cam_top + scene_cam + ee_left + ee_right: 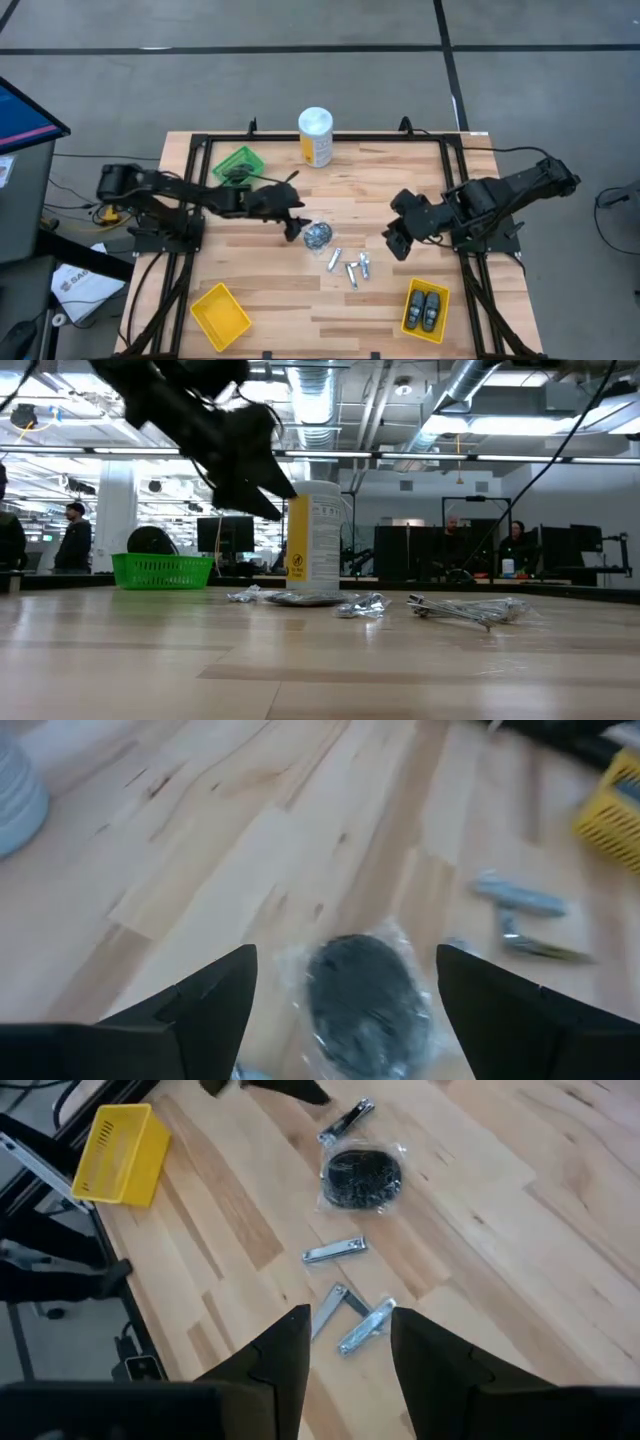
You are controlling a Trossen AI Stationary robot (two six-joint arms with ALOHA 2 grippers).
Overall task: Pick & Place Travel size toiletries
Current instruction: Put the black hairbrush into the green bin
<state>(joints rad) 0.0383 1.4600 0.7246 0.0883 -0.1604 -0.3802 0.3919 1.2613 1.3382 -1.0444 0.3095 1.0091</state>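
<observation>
On the wooden table (270, 280) our left gripper (345, 990) hovers wide open and empty above the bagged dark disc (360, 990). We judge the pick is starting; next, descend and close. Right gripper (345, 1345) waits open nearby.

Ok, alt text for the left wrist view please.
The left gripper, fingers open, hovers over a dark round item in clear wrap on the wooden table. Small silver metal pieces lie farther off, near a yellow bin.

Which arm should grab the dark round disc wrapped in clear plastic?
Left, probably: its gripper hovers beside the dark plastic-wrapped disc, open fingers framing it. The right gripper sits farther away.
</observation>
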